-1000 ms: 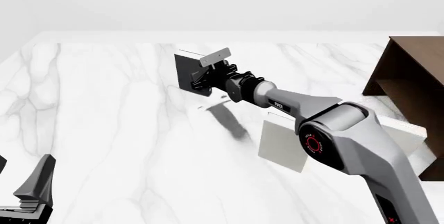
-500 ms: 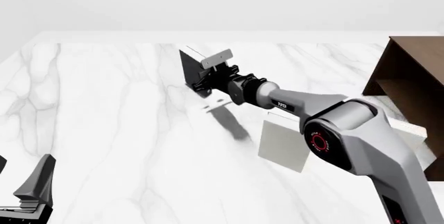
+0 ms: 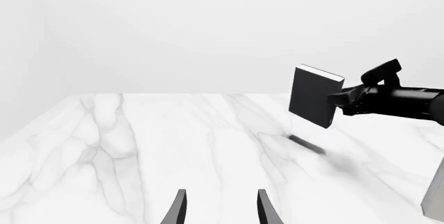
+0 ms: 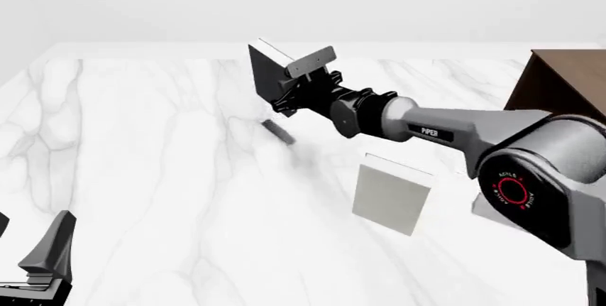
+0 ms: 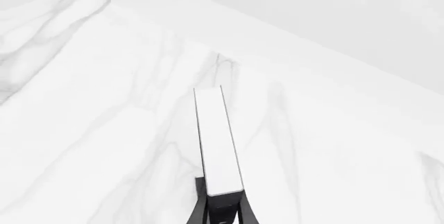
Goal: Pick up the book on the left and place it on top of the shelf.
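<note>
The right gripper (image 4: 295,87) is clamped on the book (image 4: 268,73), its two fingers pressed against the opposite covers, and it holds the book upright and clear of the desk (image 4: 142,150), with a small dark shadow on the marble beneath it. The book hangs over the far middle of the desk, well apart from the shelf (image 4: 558,100) at the right edge. A pale book (image 4: 390,198) stands nearer on the desk, below the outstretched right arm and apart from the held book. The left gripper (image 4: 45,260) rests at the near left corner with its fingers spread and nothing between them. The marble to the left of the held book is bare up to the far and left desk edges. The right wrist view shows the white page edge of the book (image 5: 218,141) running straight out between the two fingers, an edge also visible in the front view. The left wrist view shows the book (image 3: 313,95) side-on, slightly tilted, with a gap between it and the desk, plus the parted left gripper (image 3: 220,209). The shelf appears only in the front view.
</note>
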